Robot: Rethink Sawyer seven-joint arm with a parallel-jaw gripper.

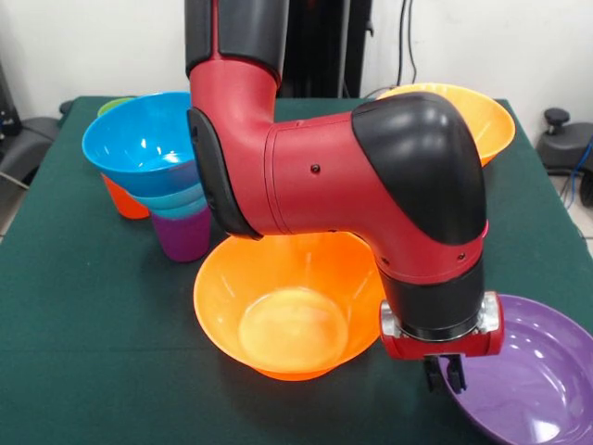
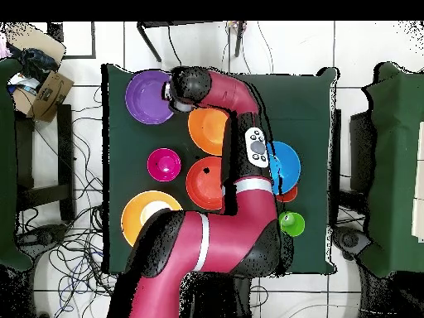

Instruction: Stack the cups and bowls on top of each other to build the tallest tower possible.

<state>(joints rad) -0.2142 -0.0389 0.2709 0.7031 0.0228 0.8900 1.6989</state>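
My gripper (image 1: 445, 373) hangs at the left rim of the large purple bowl (image 1: 533, 375), its fingers close together on that rim. In the overhead view the gripper (image 2: 175, 93) sits at the purple bowl's (image 2: 145, 97) edge. A large orange bowl (image 1: 292, 306) stands upright beside it. The tower (image 1: 162, 176) stands at the left: a purple tumbler (image 1: 182, 234) below, a teal bowl (image 1: 176, 199) on it, and a blue bowl (image 1: 139, 139) on top. An orange cup (image 1: 123, 199) and a green cup (image 1: 113, 105) stand behind the tower.
A second large orange bowl (image 1: 482, 116) sits at the far right behind the arm. In the overhead view a magenta bowl (image 2: 164, 164) and a shallow red-orange bowl (image 2: 203, 182) lie mid-table. The arm's elbow (image 1: 371, 176) hangs over the table's middle.
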